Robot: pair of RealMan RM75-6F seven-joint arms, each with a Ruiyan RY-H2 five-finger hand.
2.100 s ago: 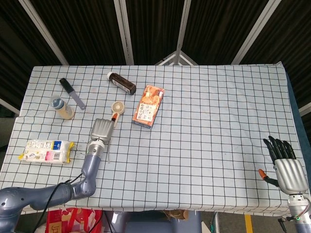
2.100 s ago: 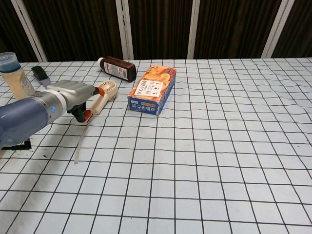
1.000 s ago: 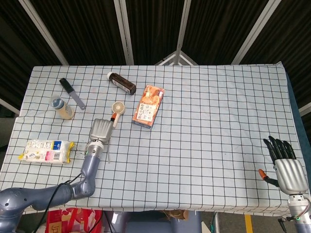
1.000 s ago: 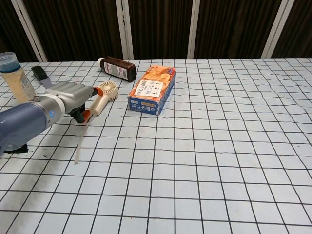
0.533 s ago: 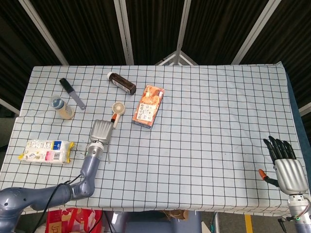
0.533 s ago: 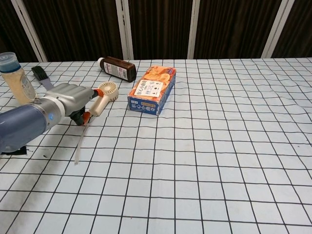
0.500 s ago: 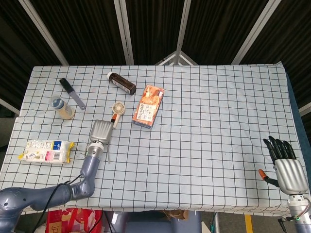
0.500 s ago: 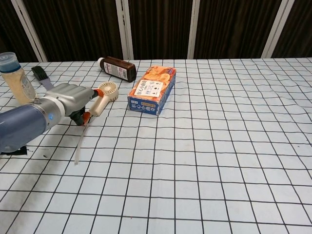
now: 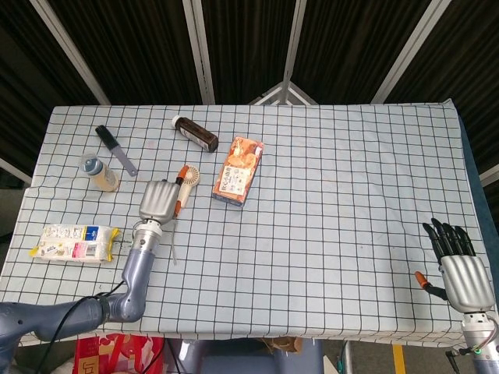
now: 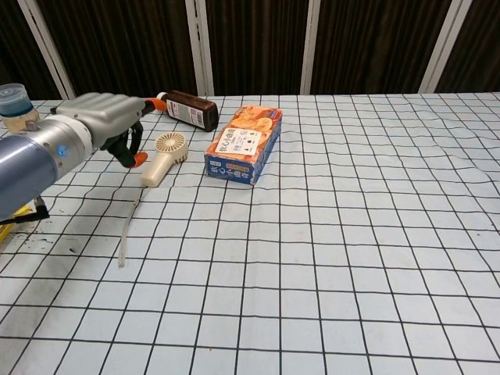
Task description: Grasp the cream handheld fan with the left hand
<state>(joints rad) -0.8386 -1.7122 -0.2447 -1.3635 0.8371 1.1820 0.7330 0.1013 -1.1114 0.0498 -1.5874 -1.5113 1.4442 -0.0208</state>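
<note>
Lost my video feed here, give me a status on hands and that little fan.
Left hand raised over the table, fingers curled, holding nothing. Right hand idle at the table edge, open. Handheld fan lying flat, untouched. Orange box beside it, apart.

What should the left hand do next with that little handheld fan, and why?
Probably lower onto the fan's handle and close around it. The left hand hovers above the table with fingers curled, holding nothing, while the handheld fan lies flat just beside and below it, untouched.
</note>
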